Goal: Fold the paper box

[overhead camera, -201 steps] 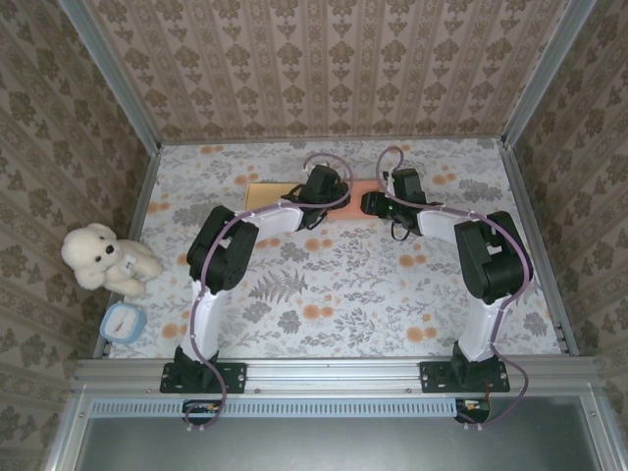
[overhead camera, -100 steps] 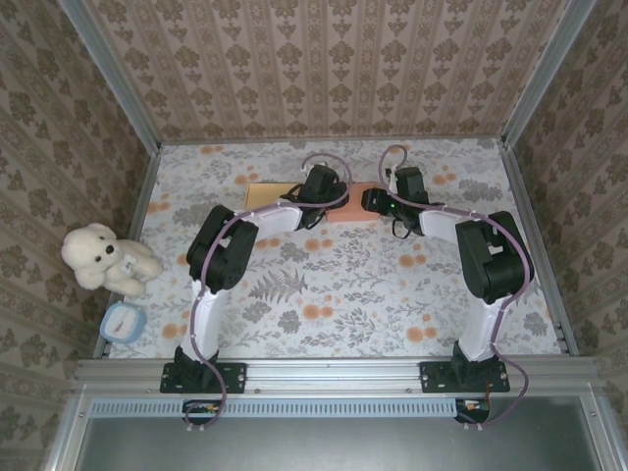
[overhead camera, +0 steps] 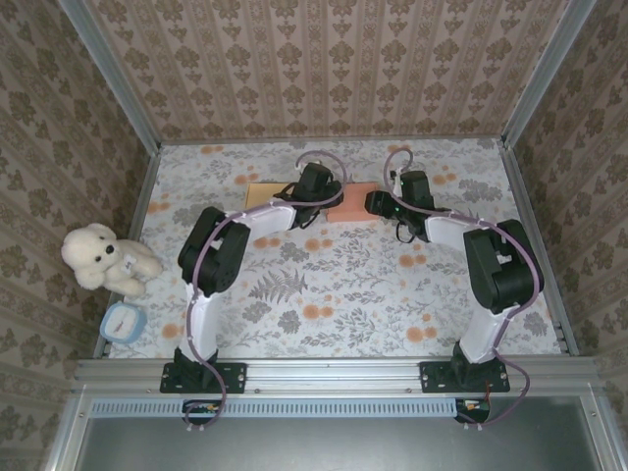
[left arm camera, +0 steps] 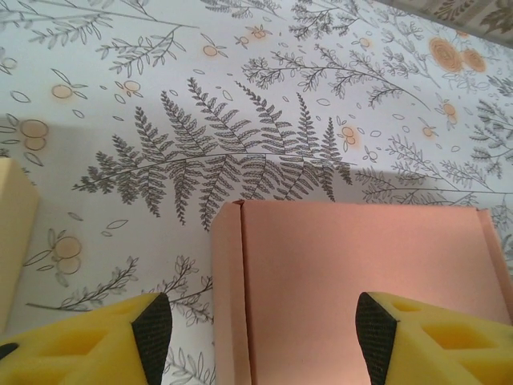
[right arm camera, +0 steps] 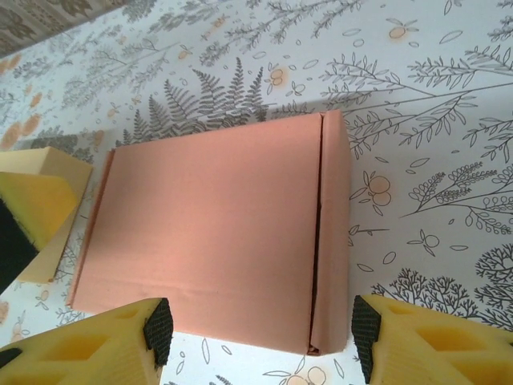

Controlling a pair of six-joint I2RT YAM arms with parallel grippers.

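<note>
Top external: versus a second ago, your left arm [overhead camera: 211,257] has swung its elbow out to the left and the right arm [overhead camera: 500,265] has shifted right, so both wrists sit a bit further apart and more of the paper box [overhead camera: 353,204] shows between them. The box itself hasn't moved: it lies flat on the floral tablecloth [overhead camera: 324,285] at far centre, just beside a flat yellowish card piece [overhead camera: 263,194] on its left. In the left wrist view the left gripper [left arm camera: 264,325] is released, jaws spread wide above the box, nothing clamped. The right wrist view shows the same for the right gripper [right arm camera: 260,329], spread wide with nothing in its grip. The box is matte salmon-pink cardboard, a shallow rectangle with crisp edges, and a narrow flap strip with a dark slit runs along one short side. The fingers [left arm camera: 417,341] are yellow wedges with dark pads. A fuzzy white teddy bear [overhead camera: 98,257] sits outside the left rail.
</note>
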